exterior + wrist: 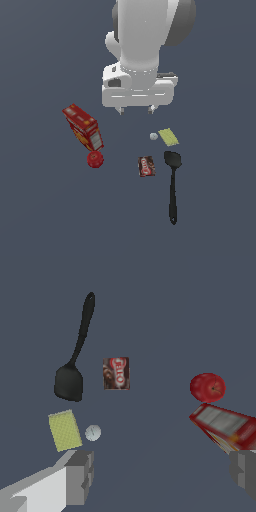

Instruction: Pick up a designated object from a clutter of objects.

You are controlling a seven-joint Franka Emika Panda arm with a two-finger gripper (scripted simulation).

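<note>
Risk: because the tool (135, 111) hangs above the clutter with its jaws spread wide and nothing between them, a descent aimed a little off could land on the wrong item rather than the spatula (173, 186).
Cause: the spatula's head lies just beside the yellow-green card (168, 136) and near the dark red packet (146, 166) and the tiny white ball (153, 136), so a finger coming down at the head end may nudge or trap one of these.
Second risk: the slim handle could slip or roll out of a pinch taken across too narrow a part, or tip if gripped far from its middle.
Where: the spatula lies flat on the bench (45, 210), toward the exterior view's right of the group, well apart from the red cracker box (83, 127) and the red fruit (95, 159).
Long axis: it runs nearly straight away from the robot, only slightly slanted.
Pointing: the flat head faces the arm; the handle tip points away from it.
Safer hold: by this reading, the bare handle stretch clear of the packet.
</note>
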